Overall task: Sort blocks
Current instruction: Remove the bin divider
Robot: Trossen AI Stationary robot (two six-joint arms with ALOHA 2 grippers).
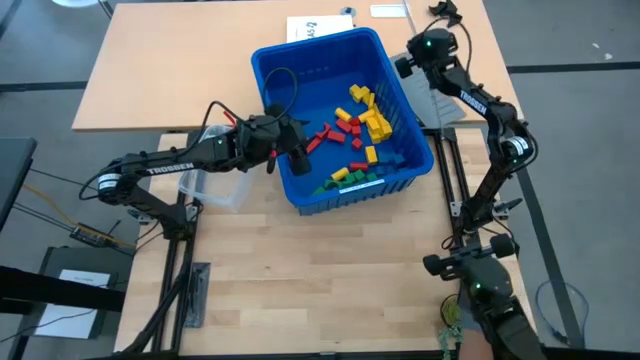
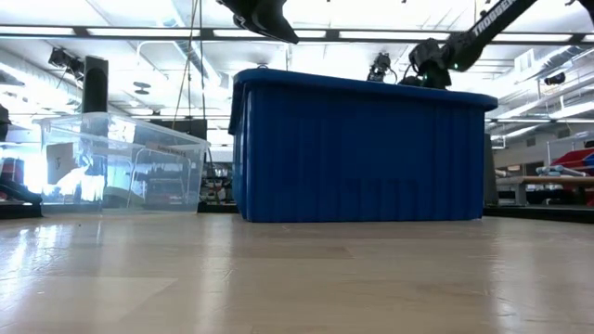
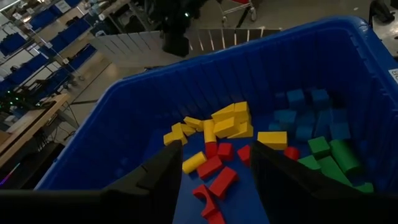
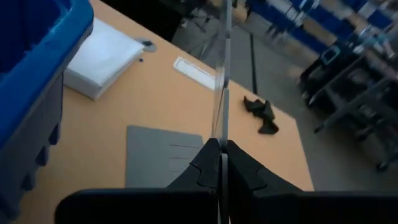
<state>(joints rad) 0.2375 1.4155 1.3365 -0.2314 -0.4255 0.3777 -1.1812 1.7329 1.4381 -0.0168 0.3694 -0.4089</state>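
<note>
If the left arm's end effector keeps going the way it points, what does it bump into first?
Probably the red blocks on the bin floor. The open left end effector frames them between its fingers, though depth is hard to judge.

The bin (image 1: 300, 60) is glossy blue plastic with ribbed walls, the blocks (image 1: 362, 125) smooth plastic, the table (image 1: 330, 270) matt pale wood.

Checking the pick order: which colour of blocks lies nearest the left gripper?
The red blocks; they lie right between the left gripper's open fingers, yellow, green and blue ones farther off.
</note>
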